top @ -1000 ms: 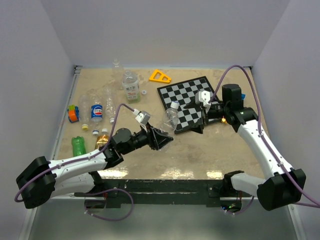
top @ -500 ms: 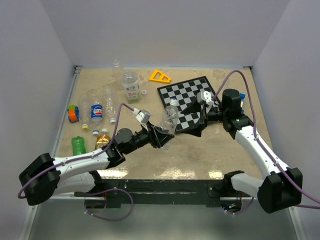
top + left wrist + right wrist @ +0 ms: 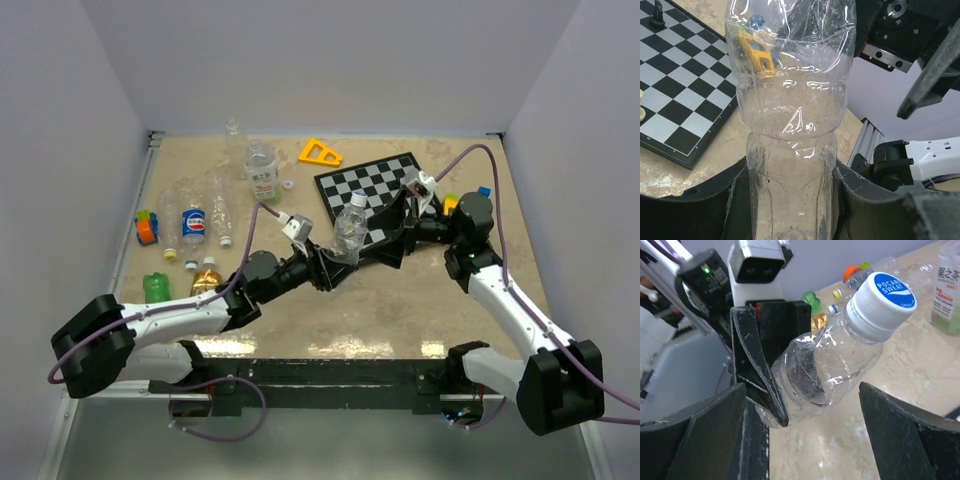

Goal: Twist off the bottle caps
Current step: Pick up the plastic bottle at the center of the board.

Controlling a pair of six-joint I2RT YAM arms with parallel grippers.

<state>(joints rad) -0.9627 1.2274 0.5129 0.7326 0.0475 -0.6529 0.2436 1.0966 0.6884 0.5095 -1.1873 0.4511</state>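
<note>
A clear unlabelled bottle (image 3: 348, 236) is held off the table by its lower body, with my left gripper (image 3: 328, 266) shut on it. Its white and blue cap (image 3: 358, 200) is on, tilted up and to the right. In the left wrist view the bottle (image 3: 790, 125) fills the gap between the two black fingers of my left gripper (image 3: 790, 205). My right gripper (image 3: 386, 234) is open, just right of the bottle. In the right wrist view the cap (image 3: 885, 296) and the bottle (image 3: 830, 375) sit above and between the wide-apart fingers of the right gripper (image 3: 805, 440), touching neither.
Several other bottles lie at the left: a cola-label one (image 3: 193, 222), a green one (image 3: 155, 287), a red-yellow one (image 3: 205, 278). A labelled bottle (image 3: 262, 170) stands at the back. A chessboard (image 3: 375, 185) and a yellow triangle (image 3: 318, 152) are behind the grippers.
The left arm has carried the bottle slightly right, standing it more upright. The right wrist has turned, keeping its open fingers beside the bottle.
</note>
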